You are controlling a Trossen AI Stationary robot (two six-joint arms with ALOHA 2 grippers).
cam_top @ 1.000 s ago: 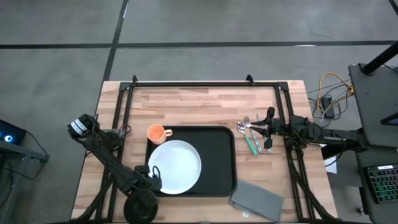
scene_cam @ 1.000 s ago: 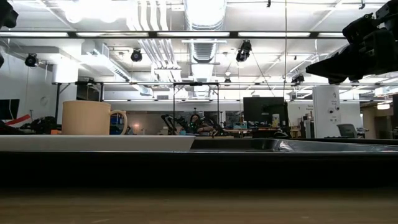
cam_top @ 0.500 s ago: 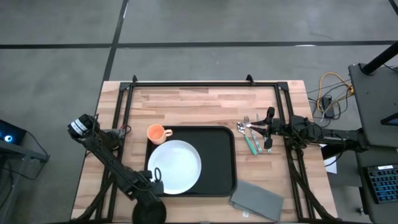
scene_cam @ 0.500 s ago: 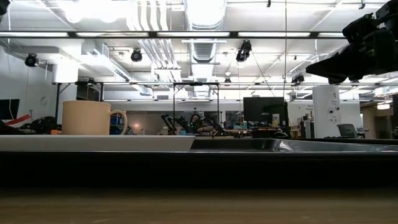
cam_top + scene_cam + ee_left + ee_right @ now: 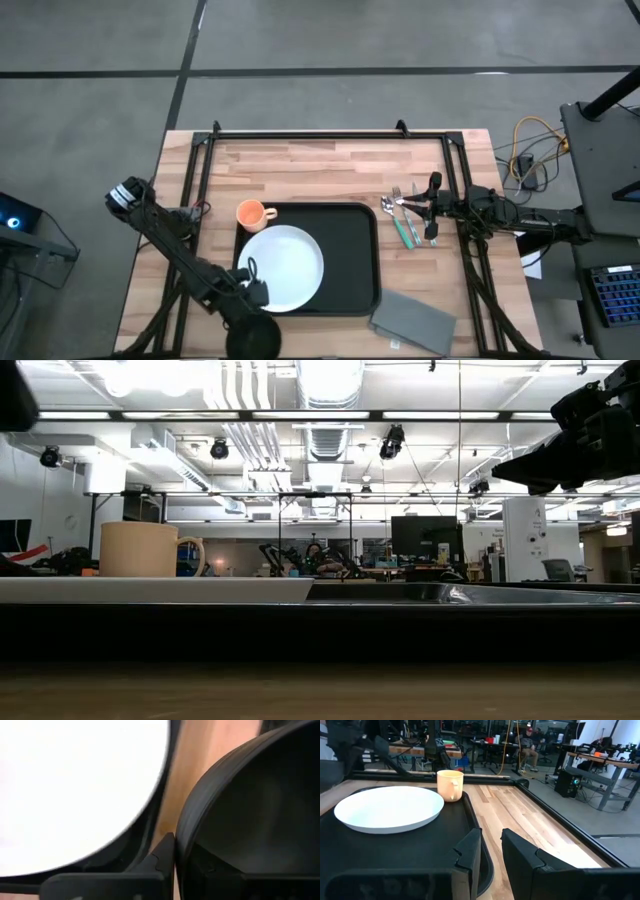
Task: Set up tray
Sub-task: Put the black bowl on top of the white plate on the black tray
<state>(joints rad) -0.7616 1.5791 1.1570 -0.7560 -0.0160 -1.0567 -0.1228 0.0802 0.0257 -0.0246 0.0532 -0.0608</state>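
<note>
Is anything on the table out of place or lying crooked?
Mostly tidy. The grey napkin lies askew off the tray's near right corner, and the cutlery sits loose beside the tray; the orange mug stands at its far left corner.

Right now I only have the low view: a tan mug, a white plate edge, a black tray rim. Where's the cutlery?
Observer: The green-handled metal cutlery lies on the wooden table right of the large black rectangular tray, off it.
Operator: Napkin?
Observer: The grey folded napkin lies off the tray too, by its front right corner.
Operator: Left gripper?
Observer: The left gripper is shut at the front left edge of the round white plate, holding a black bowl by its rim.
</note>
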